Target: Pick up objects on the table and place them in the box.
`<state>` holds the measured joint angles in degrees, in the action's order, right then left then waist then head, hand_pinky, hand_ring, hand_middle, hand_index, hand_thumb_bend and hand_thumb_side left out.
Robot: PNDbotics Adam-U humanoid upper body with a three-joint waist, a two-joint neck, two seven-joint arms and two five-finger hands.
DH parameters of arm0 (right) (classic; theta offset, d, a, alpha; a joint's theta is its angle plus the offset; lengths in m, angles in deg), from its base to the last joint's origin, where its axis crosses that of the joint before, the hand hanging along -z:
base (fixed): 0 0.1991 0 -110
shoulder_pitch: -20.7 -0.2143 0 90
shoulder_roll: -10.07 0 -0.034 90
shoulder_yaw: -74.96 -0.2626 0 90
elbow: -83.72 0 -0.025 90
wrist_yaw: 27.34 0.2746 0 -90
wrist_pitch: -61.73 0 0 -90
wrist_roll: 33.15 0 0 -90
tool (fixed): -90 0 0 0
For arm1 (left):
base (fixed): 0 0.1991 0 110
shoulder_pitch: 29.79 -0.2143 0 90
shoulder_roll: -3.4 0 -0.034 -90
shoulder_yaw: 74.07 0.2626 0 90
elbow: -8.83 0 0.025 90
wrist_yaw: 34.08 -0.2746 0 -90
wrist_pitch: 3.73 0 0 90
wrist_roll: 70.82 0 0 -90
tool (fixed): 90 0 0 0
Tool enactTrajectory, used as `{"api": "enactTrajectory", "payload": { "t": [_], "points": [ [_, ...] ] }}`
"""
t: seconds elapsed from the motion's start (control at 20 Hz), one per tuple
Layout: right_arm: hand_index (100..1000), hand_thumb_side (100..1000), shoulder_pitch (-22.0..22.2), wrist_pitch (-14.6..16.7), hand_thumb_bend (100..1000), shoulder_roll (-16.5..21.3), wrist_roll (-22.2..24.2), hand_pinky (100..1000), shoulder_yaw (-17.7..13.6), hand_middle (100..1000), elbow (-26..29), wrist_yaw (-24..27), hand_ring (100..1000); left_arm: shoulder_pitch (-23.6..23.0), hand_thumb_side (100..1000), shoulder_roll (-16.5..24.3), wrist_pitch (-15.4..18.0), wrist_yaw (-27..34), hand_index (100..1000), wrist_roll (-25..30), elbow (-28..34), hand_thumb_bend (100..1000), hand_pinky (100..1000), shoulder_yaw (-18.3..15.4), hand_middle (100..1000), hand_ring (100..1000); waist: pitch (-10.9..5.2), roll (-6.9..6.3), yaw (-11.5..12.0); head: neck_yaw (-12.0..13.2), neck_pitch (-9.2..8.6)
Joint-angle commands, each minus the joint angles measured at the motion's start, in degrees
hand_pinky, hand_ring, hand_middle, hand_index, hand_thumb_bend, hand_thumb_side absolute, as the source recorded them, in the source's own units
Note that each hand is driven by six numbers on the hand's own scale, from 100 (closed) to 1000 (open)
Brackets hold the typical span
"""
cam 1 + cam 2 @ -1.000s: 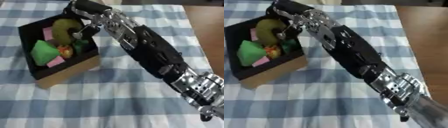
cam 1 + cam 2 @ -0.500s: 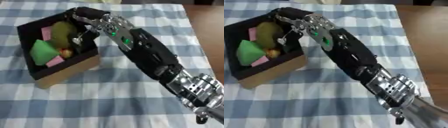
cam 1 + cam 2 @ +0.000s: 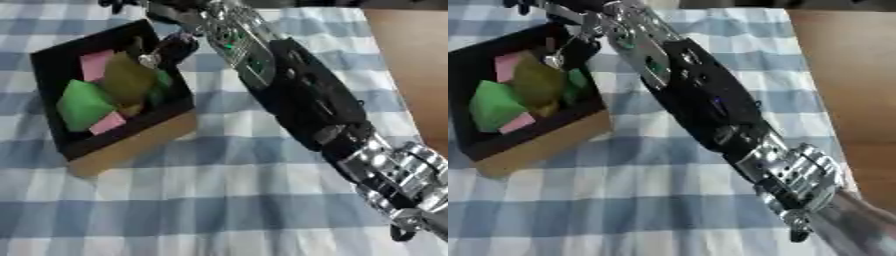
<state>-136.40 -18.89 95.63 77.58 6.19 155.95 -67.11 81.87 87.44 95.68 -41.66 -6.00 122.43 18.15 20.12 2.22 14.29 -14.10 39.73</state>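
A black box with a cardboard outer side (image 3: 131, 142) sits on the checked cloth at the left. Inside it lie a green block (image 3: 81, 102), an olive-brown object (image 3: 128, 79) and two pink pieces (image 3: 96, 64), one at the back and one at the front. My right arm (image 3: 306, 100) stretches from the lower right up to the top left. Its hand (image 3: 175, 15) is at the box's far right corner, partly cut off by the picture's top edge. A dark part of it hangs just over the box rim, next to the olive object. The left hand shows in no view.
The blue and white checked cloth (image 3: 201, 200) covers the table. A bare brown strip of tabletop (image 3: 850, 75) runs along the right side. My right forearm lies across the middle of the cloth.
The olive-brown object now lies among the others in the box. My right hand has drawn back from over the box's inside to its far corner. The view has hardly changed.
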Motion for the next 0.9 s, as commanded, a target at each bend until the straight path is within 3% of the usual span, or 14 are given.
{"api": "enactTrajectory", "payload": {
  "t": [0.05, 0.25, 0.55, 0.6, 0.65, 0.8, 0.9],
  "points": [
    [941, 106, -1.65, -2.14, 108, 2.66, -0.29, 898, -1.03, 806, 5.05, 2.42, 896, 0.11, 720, 1.04, -0.27, -0.22, 792, -0.08, 0.99, 403, 761, -0.23, 713, 804, -1.4, -0.12, -0.34, 0.63, 0.19],
    [934, 100, -0.64, -5.52, 100, 6.83, -0.67, 888, -2.02, 793, 12.53, 7.83, 880, -0.31, 719, 1.28, -0.35, -0.44, 792, -0.3, 0.99, 404, 761, -0.42, 712, 804, -1.81, -0.24, -1.12, 1.6, 0.54],
    [897, 286, 6.12, -11.46, 100, 18.31, -5.4, 890, -4.94, 780, 27.69, 18.86, 878, -1.19, 719, 1.82, -0.59, -0.99, 792, -0.93, 0.99, 403, 761, -0.89, 712, 804, -2.19, -0.69, -2.7, 3.72, 0.91],
    [899, 494, 7.94, -12.18, 100, 20.5, -6.73, 891, -5.7, 785, 30.5, 20.3, 879, -1.27, 719, 1.91, -0.61, -1.09, 792, -1.03, 0.99, 403, 761, -0.95, 712, 804, -2.19, -0.82, -2.9, 4.03, 0.9],
    [899, 360, 9.97, -12.84, 100, 22.69, -8.12, 892, -6.63, 781, 33.27, 21.68, 880, -1.36, 718, 2.03, -0.63, -1.2, 792, -1.15, 0.99, 404, 761, -1.04, 712, 804, -2.19, -1.01, -3.17, 4.44, 0.89],
    [891, 422, 16.37, -14.41, 100, 28.42, -12.09, 893, -10.06, 773, 40.54, 25.2, 877, -1.6, 716, 2.4, -0.68, -1.54, 792, -1.58, 0.99, 405, 761, -1.37, 712, 803, -2.19, -1.71, -3.91, 5.45, 0.91],
    [886, 462, 20.02, -13.95, 100, 30.97, -14.9, 892, -12.31, 766, 41.93, 27.01, 873, -1.75, 715, 2.73, -0.65, -1.84, 792, -1.86, 0.99, 406, 761, -1.58, 712, 803, -2.2, -2.23, -4.43, 5.94, 0.99]
  ]
}}
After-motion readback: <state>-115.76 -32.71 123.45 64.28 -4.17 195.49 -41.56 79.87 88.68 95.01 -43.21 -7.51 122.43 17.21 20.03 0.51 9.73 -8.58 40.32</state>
